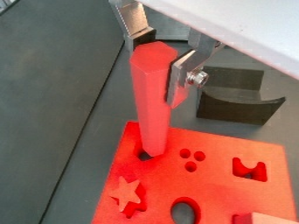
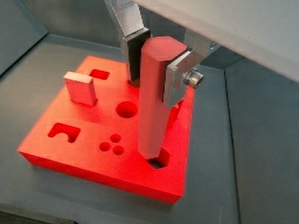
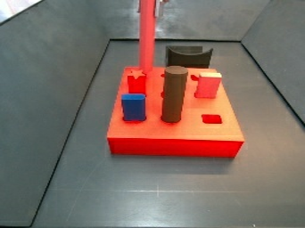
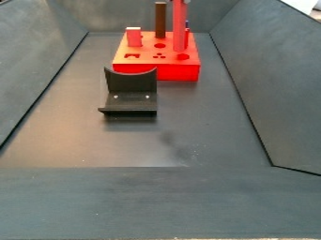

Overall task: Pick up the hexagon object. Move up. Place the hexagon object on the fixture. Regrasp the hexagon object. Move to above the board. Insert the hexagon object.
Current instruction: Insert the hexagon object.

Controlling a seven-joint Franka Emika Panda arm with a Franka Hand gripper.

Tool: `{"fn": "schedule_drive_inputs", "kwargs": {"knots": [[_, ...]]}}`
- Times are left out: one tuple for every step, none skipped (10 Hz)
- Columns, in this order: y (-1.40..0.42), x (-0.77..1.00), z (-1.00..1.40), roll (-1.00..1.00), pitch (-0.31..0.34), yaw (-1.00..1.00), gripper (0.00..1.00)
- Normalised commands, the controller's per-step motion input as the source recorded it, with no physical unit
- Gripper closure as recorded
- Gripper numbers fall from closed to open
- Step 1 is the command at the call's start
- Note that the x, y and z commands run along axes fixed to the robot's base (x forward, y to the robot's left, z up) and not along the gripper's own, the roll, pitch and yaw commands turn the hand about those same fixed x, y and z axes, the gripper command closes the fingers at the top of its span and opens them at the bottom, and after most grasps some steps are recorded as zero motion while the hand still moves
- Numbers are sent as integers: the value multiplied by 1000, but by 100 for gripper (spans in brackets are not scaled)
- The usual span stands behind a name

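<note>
1. Looking at both wrist views, you can see the gripper (image 2: pixel 162 54) closed on the upper part of the hexagon object (image 2: pixel 156 105), with a silver finger plate (image 2: pixel 177 80) pressed flat against one of its faces.
2. You will find the hexagon object (image 1: pixel 151 96) held upright, its lower end just above a small recessed hole near a corner of the board (image 1: pixel 216 179).
3. In a side view you see the same red bar (image 3: pixel 146 36) rising straight up from just above the back left part of the board (image 3: pixel 179 134), running out of the top of the frame; the gripper itself is barely visible there.
4. On the board in that view, you can pick out a blue peg (image 3: pixel 134 107), a tall dark cylinder (image 3: pixel 174 93), a pale red block (image 3: pixel 208 85) and a short red peg (image 3: pixel 136 82) just beside the bar's base.
5. In a wrist view the board (image 2: pixel 70 114) shows you its empty cut-outs and the pale red block (image 2: pixel 80 87) standing on it.
6. You can see the fixture (image 4: pixel 129 91) on the dark floor, apart from the board (image 4: pixel 160 64) and holding nothing; in a wrist view it (image 1: pixel 237 98) sits just behind the board's edge.
</note>
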Motion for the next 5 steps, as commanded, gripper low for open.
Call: {"fn": "schedule_drive_inputs", "kwargs": {"knots": [[57, -189, -297, -121, 6, -97, 100], [0, -14, 0, -174, -51, -226, 100], [0, 0, 0, -3, 0, -34, 100], [0, 0, -17, 0, 0, 0, 100], [0, -57, -214, 0, -81, 17, 100]]}}
